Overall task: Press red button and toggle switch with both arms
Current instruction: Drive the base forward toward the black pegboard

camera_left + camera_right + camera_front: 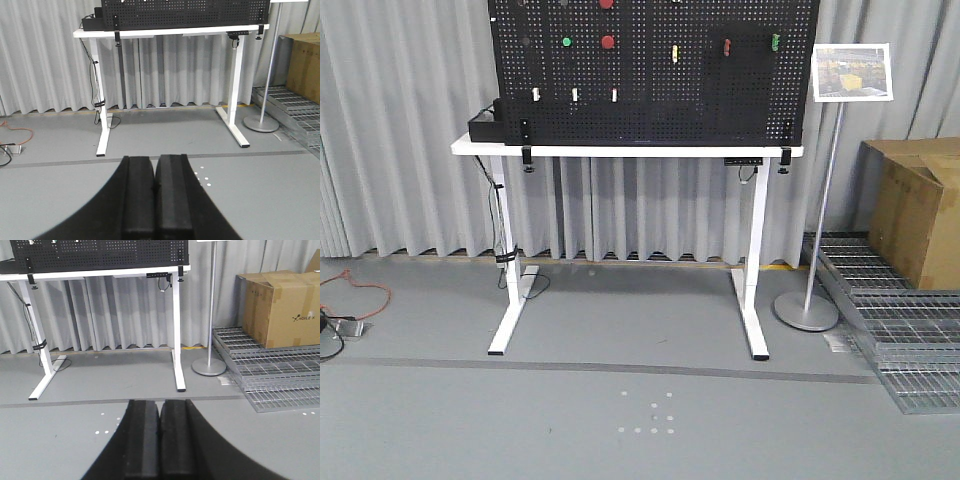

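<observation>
A black pegboard [650, 90] stands on a white table [620, 149] ahead. A red button [608, 42] sits on it, another red button [606, 4] at the top edge, and a green button [566, 42] to the left. Small toggle switches line the board: white ones [574, 94], a yellow one [674, 53], a red one [726, 46] and a green one [775, 42]. My left gripper [155, 160] is shut and empty, well above the floor, far from the board. My right gripper [160, 404] is also shut and empty. Neither arm shows in the front view.
Grey curtain behind the table. A sign stand [805, 310] stands right of the table. A cardboard box [918, 210] and metal grates [900, 320] lie at the right. An orange cable [360, 295] lies on the floor at left. White table legs [505, 330] reach the grey floor.
</observation>
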